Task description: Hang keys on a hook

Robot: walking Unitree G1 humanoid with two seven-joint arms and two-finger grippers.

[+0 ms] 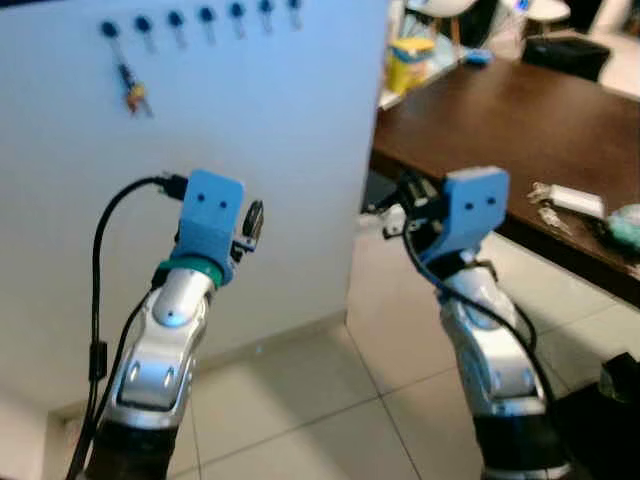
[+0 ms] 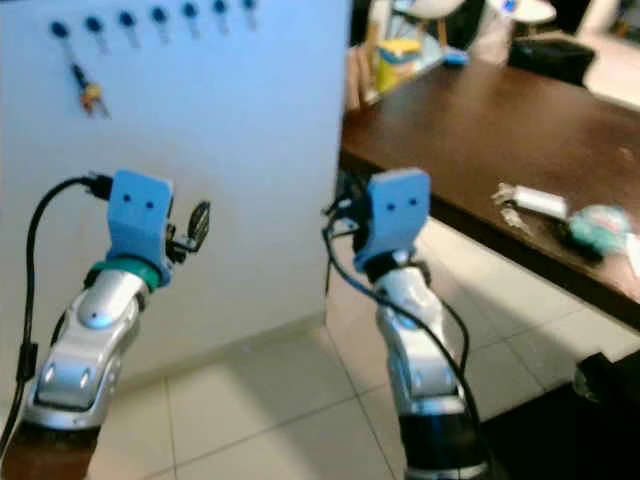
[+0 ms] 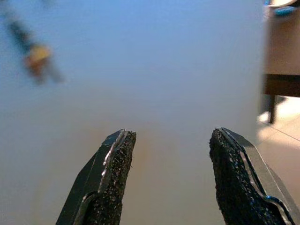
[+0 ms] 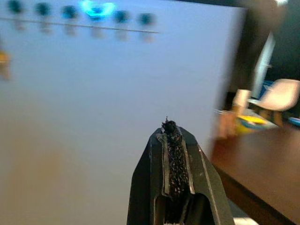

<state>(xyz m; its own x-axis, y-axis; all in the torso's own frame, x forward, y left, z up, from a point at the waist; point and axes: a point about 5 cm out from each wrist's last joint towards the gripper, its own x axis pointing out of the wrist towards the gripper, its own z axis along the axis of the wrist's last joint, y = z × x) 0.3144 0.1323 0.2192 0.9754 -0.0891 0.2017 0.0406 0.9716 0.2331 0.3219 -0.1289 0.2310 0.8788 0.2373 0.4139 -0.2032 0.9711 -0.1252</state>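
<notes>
A small bunch of keys (image 1: 131, 92) with a yellow tag hangs from the leftmost of a row of dark hooks (image 1: 206, 17) high on the white wall (image 1: 290, 150). In the left wrist view the bunch is a blur (image 3: 35, 57). My left gripper (image 3: 171, 140) is raised toward the wall, below and right of the keys, and stands open with nothing between its fingers. My right gripper (image 4: 171, 129) is also raised, near the wall's corner, with its fingers shut and nothing visible in them. A second bunch of keys with a white fob (image 1: 563, 201) lies on the dark table.
The dark wooden table (image 1: 490, 110) runs along the right, past the wall's corner. On it lie a teal object (image 1: 626, 226), a yellow box (image 1: 410, 60) and a black case (image 1: 565, 50) further back. Pale tiled floor (image 1: 300, 410) lies below, with chairs behind the table.
</notes>
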